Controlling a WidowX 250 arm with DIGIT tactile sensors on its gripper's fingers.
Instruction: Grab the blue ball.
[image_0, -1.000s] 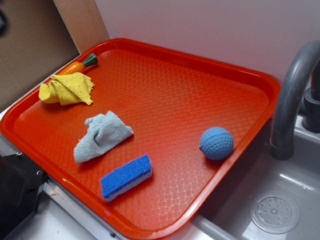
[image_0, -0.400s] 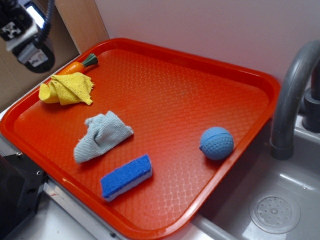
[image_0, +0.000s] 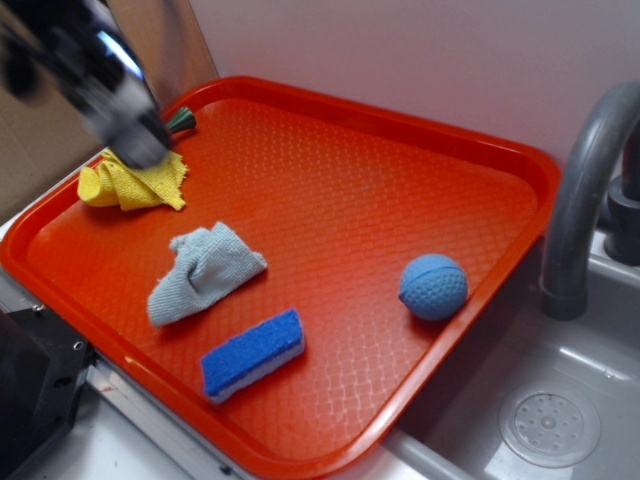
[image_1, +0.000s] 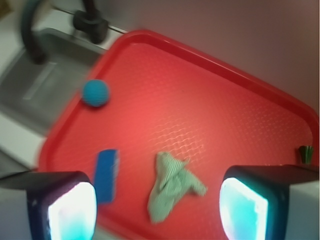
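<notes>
Exterior view | we see our gripper (image_0: 135, 140) blurred above the tray's (image_0: 300, 100) far-left corner, fingers spread wide, empty | blue ball (image_0: 433, 286) near right edge, untouched | reach and grasp remain

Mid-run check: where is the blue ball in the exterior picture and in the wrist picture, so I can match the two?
Exterior: the blue ball lies right of centre on the red tray, near the rim closest to the grey faucet.
Wrist: the blue ball appears upper left, by the tray's left rim.
Shared landmark: the faucet, beside the ball in both views, with the blue sponge further along the tray.
</notes>
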